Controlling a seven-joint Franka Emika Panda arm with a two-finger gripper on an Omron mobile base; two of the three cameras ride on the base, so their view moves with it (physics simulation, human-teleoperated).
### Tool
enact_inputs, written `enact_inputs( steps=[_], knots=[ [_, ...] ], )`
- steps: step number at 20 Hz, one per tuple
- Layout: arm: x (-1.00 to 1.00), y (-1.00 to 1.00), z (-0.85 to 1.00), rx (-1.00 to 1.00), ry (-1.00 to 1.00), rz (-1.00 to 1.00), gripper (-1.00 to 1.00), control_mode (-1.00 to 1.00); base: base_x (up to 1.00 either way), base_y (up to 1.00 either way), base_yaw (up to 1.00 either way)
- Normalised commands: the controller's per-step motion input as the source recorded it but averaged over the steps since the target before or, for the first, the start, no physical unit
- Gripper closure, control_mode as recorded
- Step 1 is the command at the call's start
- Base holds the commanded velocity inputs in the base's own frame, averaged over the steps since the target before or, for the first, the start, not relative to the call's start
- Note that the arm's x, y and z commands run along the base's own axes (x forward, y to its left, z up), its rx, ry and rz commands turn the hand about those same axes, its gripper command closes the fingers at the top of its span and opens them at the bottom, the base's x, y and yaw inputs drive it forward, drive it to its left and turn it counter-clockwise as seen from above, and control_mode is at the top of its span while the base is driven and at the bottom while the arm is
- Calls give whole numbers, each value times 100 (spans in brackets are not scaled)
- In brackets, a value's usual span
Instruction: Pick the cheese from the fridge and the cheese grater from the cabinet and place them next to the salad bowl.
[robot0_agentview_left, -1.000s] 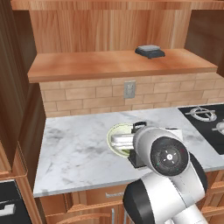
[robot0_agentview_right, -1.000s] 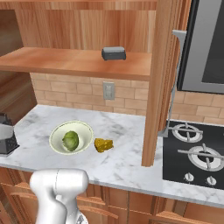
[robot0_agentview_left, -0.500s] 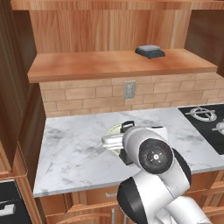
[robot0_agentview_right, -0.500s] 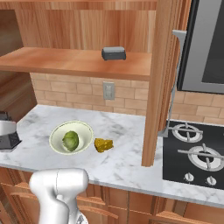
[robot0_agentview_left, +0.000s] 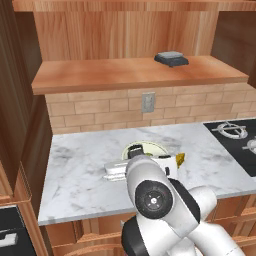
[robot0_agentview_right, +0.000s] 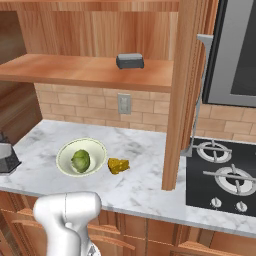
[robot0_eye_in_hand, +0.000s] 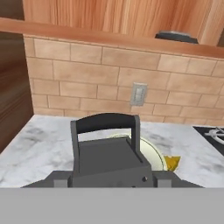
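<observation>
grater: cheese grater (robot0_eye_in_hand: 109, 153) sitting right in front of the hand camera, dark grey, loop handle up top, pretty much upright; also peeking in at the far left edge of the right base view (robot0_agentview_right: 6, 156), over the left end of the counter
gripper: gripper (robot0_eye_in_hand: 111, 181) pinching the cheese grater, grey fingers (robot0_eye_in_hand: 59, 178) tight against its two sides low down
counter: white marble counter (robot0_agentview_right: 145, 180), brick wall and a wall outlet (robot0_agentview_right: 123, 104) behind
bowl: salad bowl (robot0_agentview_right: 67, 150) on the marble, left of centre, green lettuce head (robot0_agentview_right: 80, 160) inside; beyond the grater in the hand view
cheese: cheese (robot0_agentview_right: 118, 165) down on the counter just beside the bowl's right rim, small yellow-orange wedge
cabinet: cabinet (robot0_agentview_right: 95, 75) above, open wooden shelf with a flat dark scale (robot0_agentview_right: 130, 61) on it
post: wooden upright (robot0_agentview_right: 180, 95) right of the cheese
stove: black stove (robot0_agentview_right: 222, 177) at far right, two burners visible
</observation>
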Motion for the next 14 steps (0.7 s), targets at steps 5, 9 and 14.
enact_inputs(
  steps=[5, 9, 14],
  knots=[
    [21, -6, -56, 6, -11, 0, 100, -100, 0, 0, 0],
    [20, -21, -40, 3, -12, 2, 100, -100, 0, 0, 0],
    [7, -29, -34, 3, -10, 5, 100, -100, 0, 0, 0]
  ],
)
